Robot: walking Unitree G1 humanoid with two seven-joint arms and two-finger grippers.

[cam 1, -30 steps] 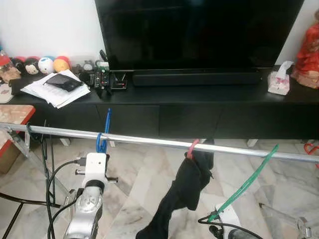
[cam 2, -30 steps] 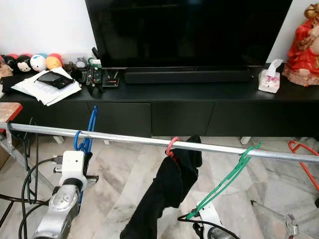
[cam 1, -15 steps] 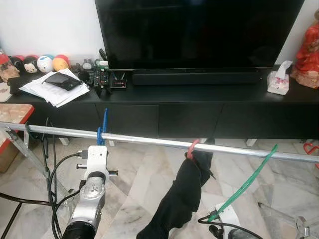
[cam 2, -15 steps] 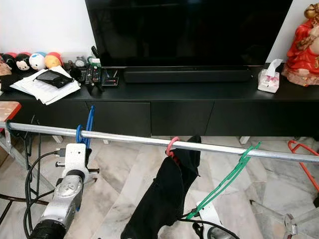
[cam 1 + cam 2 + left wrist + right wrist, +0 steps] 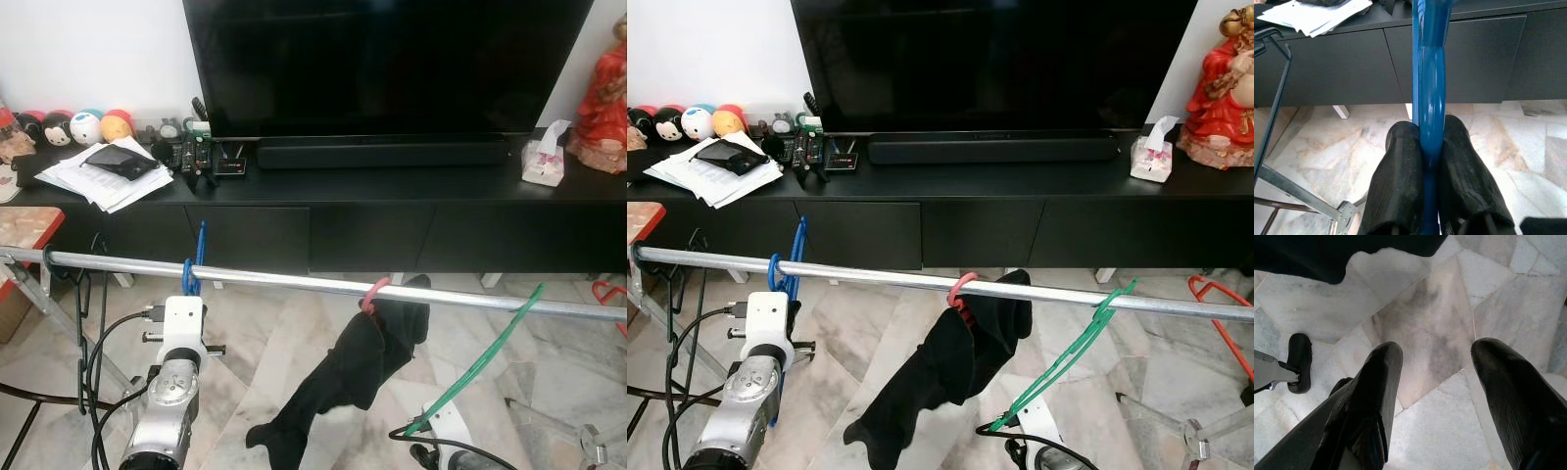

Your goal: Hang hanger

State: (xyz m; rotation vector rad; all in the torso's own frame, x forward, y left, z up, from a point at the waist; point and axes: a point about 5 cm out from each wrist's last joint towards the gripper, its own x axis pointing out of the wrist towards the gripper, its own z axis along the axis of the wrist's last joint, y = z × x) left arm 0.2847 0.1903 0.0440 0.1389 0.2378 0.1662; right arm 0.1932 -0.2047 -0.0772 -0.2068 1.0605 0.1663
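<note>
Bright, even light – wrist pics soft.

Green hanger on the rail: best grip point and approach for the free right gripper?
Grip the green hanger on its long straight arm, low down, coming from below on the robot's side. It hangs tilted from the rail, lower end toward the open right gripper.

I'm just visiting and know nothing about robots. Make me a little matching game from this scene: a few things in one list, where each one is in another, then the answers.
Things:
1. blue hanger
2. green hanger
3. black garment
4. tissue box

Places:
A. on the black TV cabinet
B. draped from the pink hanger on the rail
C. clamped in the left gripper
D. hooked on the rail, slanting down to the right

Pairs: 1-C, 2-D, 3-B, 4-A
</note>
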